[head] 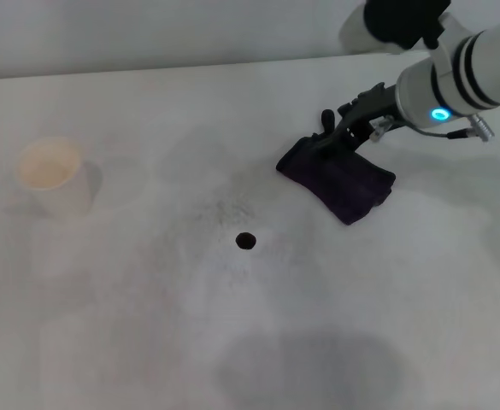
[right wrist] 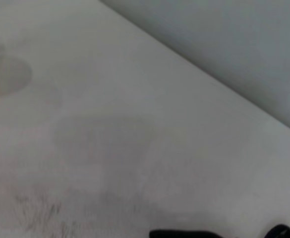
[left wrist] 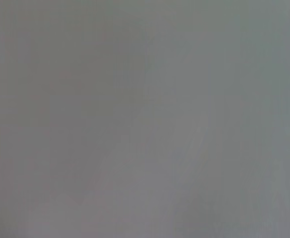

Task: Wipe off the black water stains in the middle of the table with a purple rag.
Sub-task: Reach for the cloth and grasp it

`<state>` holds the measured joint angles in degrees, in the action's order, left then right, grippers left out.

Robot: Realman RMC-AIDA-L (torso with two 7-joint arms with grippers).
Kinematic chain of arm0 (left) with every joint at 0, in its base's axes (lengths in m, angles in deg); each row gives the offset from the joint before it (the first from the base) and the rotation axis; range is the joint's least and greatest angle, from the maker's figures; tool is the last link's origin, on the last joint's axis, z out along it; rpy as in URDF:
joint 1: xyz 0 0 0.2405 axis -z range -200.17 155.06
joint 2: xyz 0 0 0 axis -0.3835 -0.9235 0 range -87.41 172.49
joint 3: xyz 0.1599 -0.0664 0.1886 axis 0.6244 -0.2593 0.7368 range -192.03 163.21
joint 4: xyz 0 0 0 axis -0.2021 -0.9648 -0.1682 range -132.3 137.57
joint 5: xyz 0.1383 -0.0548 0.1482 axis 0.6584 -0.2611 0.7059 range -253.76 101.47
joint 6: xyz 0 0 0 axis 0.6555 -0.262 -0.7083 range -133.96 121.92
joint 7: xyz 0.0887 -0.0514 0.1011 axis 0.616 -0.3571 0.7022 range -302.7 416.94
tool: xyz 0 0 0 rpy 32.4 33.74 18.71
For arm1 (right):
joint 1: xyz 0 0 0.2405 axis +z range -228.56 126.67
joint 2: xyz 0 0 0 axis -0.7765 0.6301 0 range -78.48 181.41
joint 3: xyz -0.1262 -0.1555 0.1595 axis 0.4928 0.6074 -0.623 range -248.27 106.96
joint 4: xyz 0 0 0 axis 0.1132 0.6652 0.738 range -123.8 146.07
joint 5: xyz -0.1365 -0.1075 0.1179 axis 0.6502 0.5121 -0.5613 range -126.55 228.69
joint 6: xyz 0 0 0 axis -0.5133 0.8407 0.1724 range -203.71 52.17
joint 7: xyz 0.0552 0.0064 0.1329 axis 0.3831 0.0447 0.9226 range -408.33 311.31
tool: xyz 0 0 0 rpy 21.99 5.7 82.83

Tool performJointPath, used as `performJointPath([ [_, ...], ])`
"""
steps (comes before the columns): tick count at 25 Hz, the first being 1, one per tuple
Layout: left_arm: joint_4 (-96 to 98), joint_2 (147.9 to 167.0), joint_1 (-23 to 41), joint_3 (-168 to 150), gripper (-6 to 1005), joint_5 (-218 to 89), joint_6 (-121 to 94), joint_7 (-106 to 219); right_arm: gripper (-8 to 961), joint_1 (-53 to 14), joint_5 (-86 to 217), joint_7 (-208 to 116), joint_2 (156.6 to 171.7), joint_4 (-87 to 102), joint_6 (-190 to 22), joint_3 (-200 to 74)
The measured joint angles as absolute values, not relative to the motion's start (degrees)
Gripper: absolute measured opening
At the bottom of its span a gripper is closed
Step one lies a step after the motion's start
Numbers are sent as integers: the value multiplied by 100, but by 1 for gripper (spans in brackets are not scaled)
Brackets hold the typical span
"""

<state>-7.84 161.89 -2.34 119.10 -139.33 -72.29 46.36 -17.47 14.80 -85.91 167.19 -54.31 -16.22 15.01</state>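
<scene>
Status: wiping not yet done. The black water stain, a single small round dot, lies intact on the white table. A faint grey speckled smudge sits just beyond the stain, towards the table's far edge; it is also untouched.

The purple rag lies folded on the table, beyond the stain and to its right, well apart from it. No part of the cloth reaches the dot.

The right gripper is at the rag's far edge, the side turned away from the stain. Its dark fingers are open at that edge of the cloth; the rag is not yet grasped. The right arm reaches in from the right, forearm sloping down towards the rag. Most of the rag rests flat on the surface.

The left gripper is not visible in any view; its wrist camera shows only blank grey.

A white paper cup stands far left of the stain, clear of the work.

Remaining, by judgement: grasp the rag, carry it to the stain and wipe.
</scene>
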Motion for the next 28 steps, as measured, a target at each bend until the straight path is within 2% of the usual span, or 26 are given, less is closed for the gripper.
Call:
performJointPath([
  [28,-782,16190,-256,11910,894,-13925,-7213,4675,773,-1163,1676,-8358,16701,-4236,-1863,1832],
])
